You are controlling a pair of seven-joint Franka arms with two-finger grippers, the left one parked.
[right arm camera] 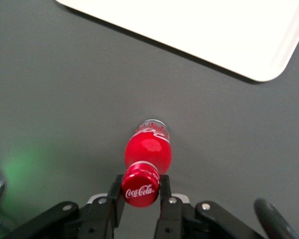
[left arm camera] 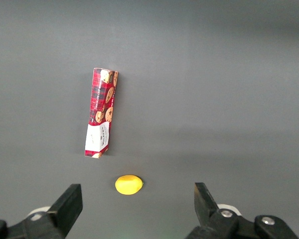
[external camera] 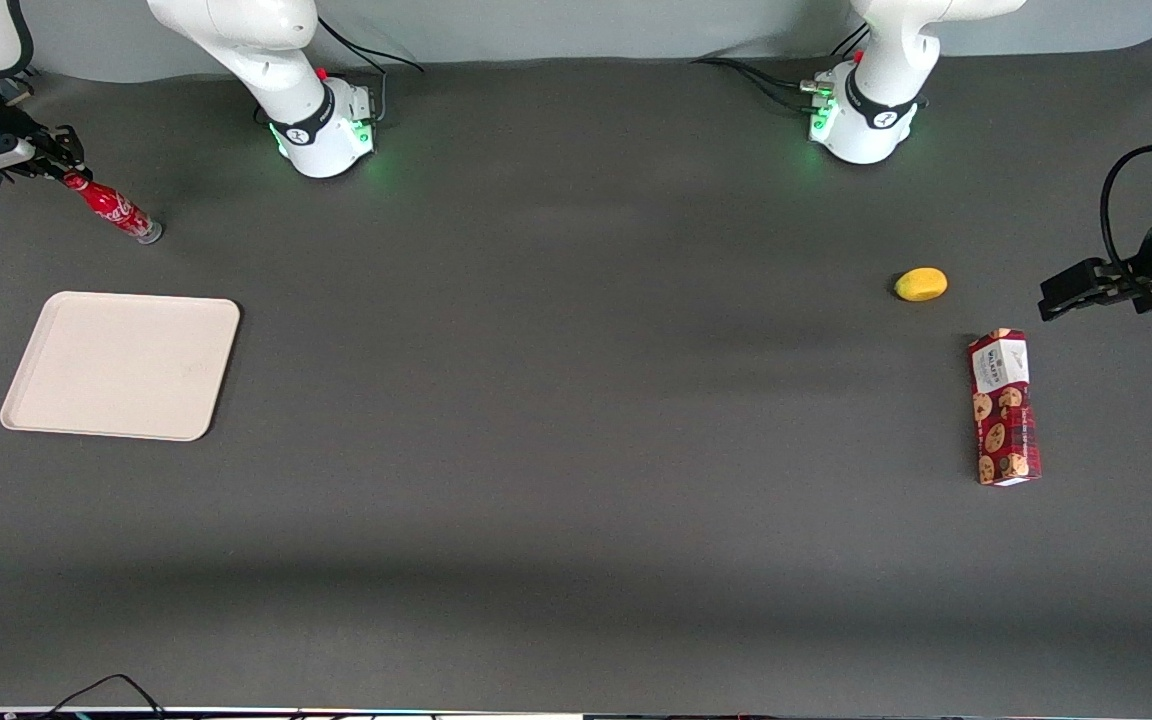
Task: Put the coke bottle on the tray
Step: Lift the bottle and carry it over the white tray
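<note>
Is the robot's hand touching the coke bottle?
Touching. In the right wrist view the hand has its fingers pressed against both sides of the coke bottle at its cap.

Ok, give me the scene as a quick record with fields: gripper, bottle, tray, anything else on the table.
gripper: at the working arm's end of the table, jaws shut on the cap end of the bottle
coke bottle: tilted, silvery base on or just above the table, not on the tray
tray: empty, flat on the table, nearer the front camera than the bottle
other items: lemon and cookie box toward the parked arm's end
</note>
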